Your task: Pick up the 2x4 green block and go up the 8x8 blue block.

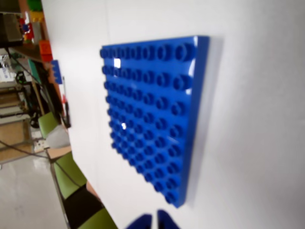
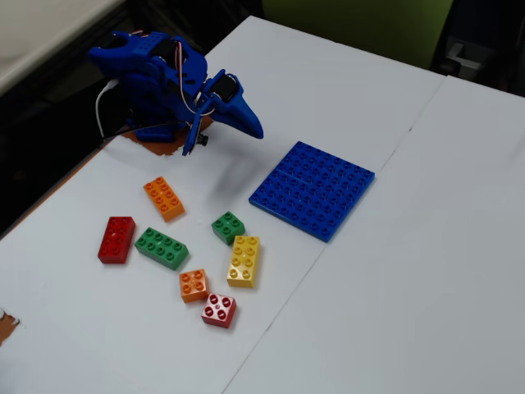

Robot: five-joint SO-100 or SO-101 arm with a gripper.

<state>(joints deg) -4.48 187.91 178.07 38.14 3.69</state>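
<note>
Big blue plate (image 1: 152, 114) with bumps lies flat on white table (image 1: 257, 119), fills middle of wrist view. Two blue gripper tips (image 1: 155, 221) poke in at bottom, close together, apart from plate. Green chairs (image 1: 69, 171) beyond table edge, left.

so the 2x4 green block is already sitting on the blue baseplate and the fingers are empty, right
Not quite. The fixed view shows the 2x4 green block lying on the white table, between the red brick and the small green brick, well apart from the blue baseplate, which is bare. The fingers are indeed empty.
</note>
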